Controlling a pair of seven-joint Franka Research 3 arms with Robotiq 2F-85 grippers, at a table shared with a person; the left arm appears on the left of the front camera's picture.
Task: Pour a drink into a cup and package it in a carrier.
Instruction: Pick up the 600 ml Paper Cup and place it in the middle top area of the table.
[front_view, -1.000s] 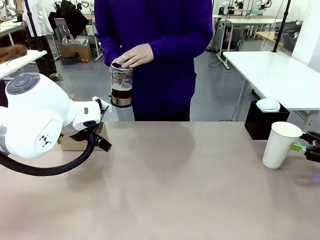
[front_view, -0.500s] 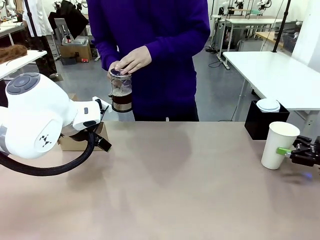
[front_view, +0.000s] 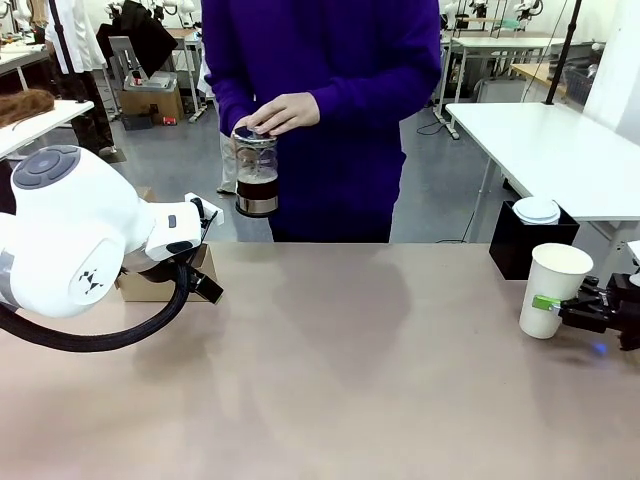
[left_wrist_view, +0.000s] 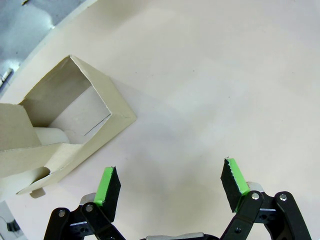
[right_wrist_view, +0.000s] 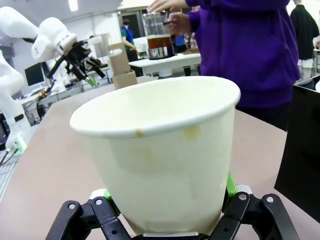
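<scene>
A tall white paper cup with an open top stands at the table's right side, leaning slightly. My right gripper is shut on its lower part; in the right wrist view the cup sits between the green pads. A person across the table holds a glass carafe of dark brown drink in the air, one hand on its top. The brown cardboard carrier stands at the table's left, and my left gripper hangs open beside it above the tabletop.
A black box with white lids on top stands just behind the cup. My bulky left arm hides most of the carrier in the front view. Bare tabletop lies between the arms.
My right gripper has come in and closed on the cup, shifting it a little to the left. The person has moved the carafe slightly right.
</scene>
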